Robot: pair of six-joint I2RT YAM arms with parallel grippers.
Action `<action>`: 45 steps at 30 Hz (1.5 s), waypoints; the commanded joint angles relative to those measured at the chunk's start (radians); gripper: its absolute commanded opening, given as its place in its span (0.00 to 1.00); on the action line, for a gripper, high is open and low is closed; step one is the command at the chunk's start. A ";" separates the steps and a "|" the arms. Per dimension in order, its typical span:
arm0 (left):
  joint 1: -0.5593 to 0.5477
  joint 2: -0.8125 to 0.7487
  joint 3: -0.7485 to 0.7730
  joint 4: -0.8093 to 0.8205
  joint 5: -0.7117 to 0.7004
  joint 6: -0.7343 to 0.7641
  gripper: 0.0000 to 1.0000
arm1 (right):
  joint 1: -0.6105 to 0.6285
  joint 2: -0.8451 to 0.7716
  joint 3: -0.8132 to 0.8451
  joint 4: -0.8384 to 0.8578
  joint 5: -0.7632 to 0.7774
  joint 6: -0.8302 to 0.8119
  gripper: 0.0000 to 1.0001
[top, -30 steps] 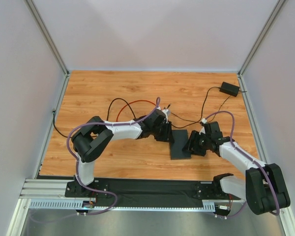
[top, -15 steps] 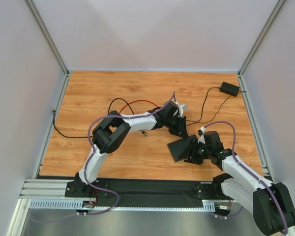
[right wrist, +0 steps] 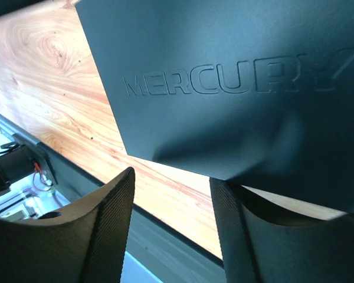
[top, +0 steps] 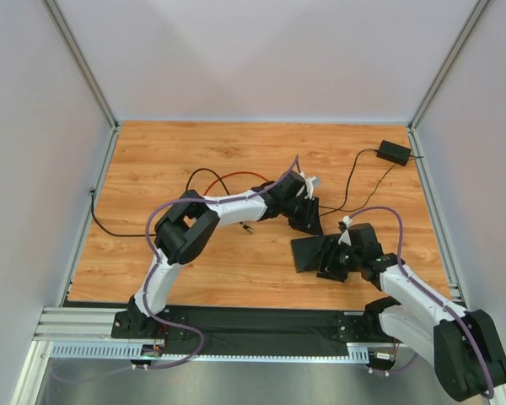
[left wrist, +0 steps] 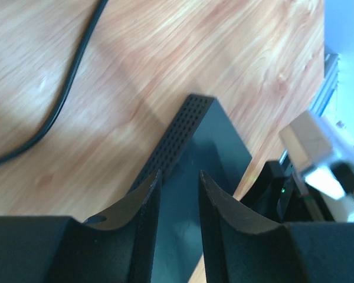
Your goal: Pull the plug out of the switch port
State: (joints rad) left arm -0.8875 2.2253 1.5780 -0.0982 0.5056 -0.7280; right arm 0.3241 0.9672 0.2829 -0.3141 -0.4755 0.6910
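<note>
The flat matte-black box [top: 312, 251] lies slanted on the wooden table, right of centre. The switch port in its edge is hidden, and I cannot pick out the plug. My left gripper [top: 310, 224] hovers just behind the box. In the left wrist view its fingers [left wrist: 146, 203] stand a little apart, with the box [left wrist: 215, 147] and its perforated side showing past them. My right gripper [top: 331, 261] sits at the box's near right edge. Its jaws [right wrist: 172, 174] are wide apart over bare wood, the right fingertip [right wrist: 224, 191] meeting the edge of the box [right wrist: 224, 59], lettered MERCURY.
A small black adapter brick [top: 394, 153] sits at the back right, its thin black cable [top: 354, 181] running toward the middle. A red cable [top: 236, 175] and a black cable [left wrist: 65, 100] loop behind the left arm. A small dark cable end [top: 247, 228] lies under the left forearm.
My left gripper left the box's far edge and moved right and back. The box swung round and slid toward the front right along with my right gripper.
</note>
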 commanded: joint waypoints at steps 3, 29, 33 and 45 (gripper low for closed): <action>0.035 -0.301 -0.102 -0.084 -0.051 0.021 0.43 | 0.000 -0.114 0.055 -0.072 0.060 -0.056 0.57; 0.062 -2.096 -1.278 -0.340 -0.565 -0.155 0.71 | -0.002 -0.188 0.123 -0.113 0.209 -0.039 1.00; 0.064 -2.306 -1.339 -0.477 -0.546 -0.214 0.73 | -0.002 -0.358 -0.052 0.126 0.229 0.095 1.00; 0.061 -2.300 -1.675 0.175 -0.345 -0.315 0.73 | 0.003 -0.900 -0.364 0.067 0.287 0.194 1.00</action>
State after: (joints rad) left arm -0.8291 0.0051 0.0582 -0.1600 0.1055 -1.0348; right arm 0.3233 0.0185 0.0536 -0.2077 -0.1993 0.8757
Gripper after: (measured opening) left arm 0.729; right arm 0.998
